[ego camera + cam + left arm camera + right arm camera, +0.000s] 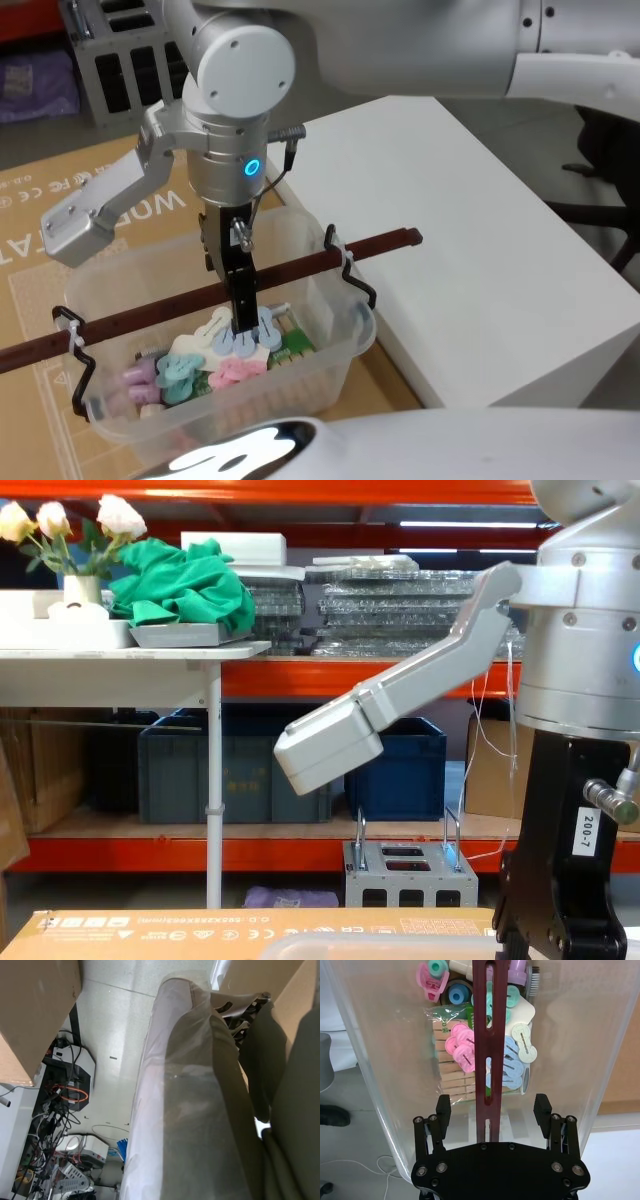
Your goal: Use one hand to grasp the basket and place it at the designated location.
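Right gripper (493,1105) astride basket (340,370) handle bar (479,1060), fingers (443,1107) wide, nothing gripped. Basket on cardboard box (60,260) beside white tabletop (450,200); grasp, lift, placement pending.

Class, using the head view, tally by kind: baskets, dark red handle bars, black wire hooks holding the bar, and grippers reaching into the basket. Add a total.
Basket: 1
Dark red handle bar: 1
Black wire hooks: 2
Right gripper: 1
Total: 5
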Controlling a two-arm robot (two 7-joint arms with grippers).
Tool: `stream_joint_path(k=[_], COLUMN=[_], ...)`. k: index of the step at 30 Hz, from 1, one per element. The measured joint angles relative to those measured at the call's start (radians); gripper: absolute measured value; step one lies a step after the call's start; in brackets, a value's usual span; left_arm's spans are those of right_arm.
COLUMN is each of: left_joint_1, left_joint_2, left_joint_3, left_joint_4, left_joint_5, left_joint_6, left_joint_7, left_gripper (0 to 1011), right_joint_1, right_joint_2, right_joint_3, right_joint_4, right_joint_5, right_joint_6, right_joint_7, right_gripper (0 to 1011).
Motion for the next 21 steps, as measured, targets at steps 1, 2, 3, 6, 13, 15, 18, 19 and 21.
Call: stream_joint_path(k=[1, 2, 3, 6, 13, 15, 18, 19, 21], left_joint_1=[0.000, 0.000, 0.000, 0.000, 0.000, 0.000, 0.000, 0.000, 0.000], left_joint_2=[0.000, 0.000, 0.000, 0.000, 0.000, 0.000, 0.000, 0.000, 0.000], left_joint_3=[0.000, 0.000, 0.000, 0.000, 0.000, 0.000, 0.000, 0.000, 0.000], left_joint_4=[0.000, 0.000, 0.000, 0.000, 0.000, 0.000, 0.000, 0.000, 0.000], left_joint_5=[0.000, 0.000, 0.000, 0.000, 0.000, 0.000, 0.000, 0.000, 0.000], left_joint_6=[0.000, 0.000, 0.000, 0.000, 0.000, 0.000, 0.000, 0.000, 0.000], left_joint_7=[0.000, 0.000, 0.000, 0.000, 0.000, 0.000, 0.000, 0.000, 0.000], left_gripper=[0, 0, 0, 0, 0, 0, 0, 0, 0], right_joint_1=[0.000, 0.000, 0.001, 0.001, 0.001, 0.001, 0.001, 0.001, 0.001], right_joint_2=[-0.001, -0.001, -0.002, -0.007, -0.012, -0.013, -0.013, -0.013, -0.016], right_joint_3=[-0.001, -0.001, -0.002, -0.006, -0.007, -0.007, -0.007, -0.007, -0.007], right_joint_4=[0.001, 0.002, 0.004, 0.011, 0.029, 0.032, 0.034, 0.035, 0.037], right_joint_5=[0.000, 0.000, 0.000, 0.000, 0.009, 0.012, 0.012, 0.012, 0.012], right_joint_6=[-0.001, -0.002, -0.003, -0.007, -0.024, -0.030, -0.035, -0.035, -0.036], right_joint_7=[0.000, 0.000, 0.000, 0.000, -0.001, -0.003, -0.007, -0.007, -0.007], right_gripper=[1000, 1000, 1000, 1000, 882, 812, 716, 701, 616])
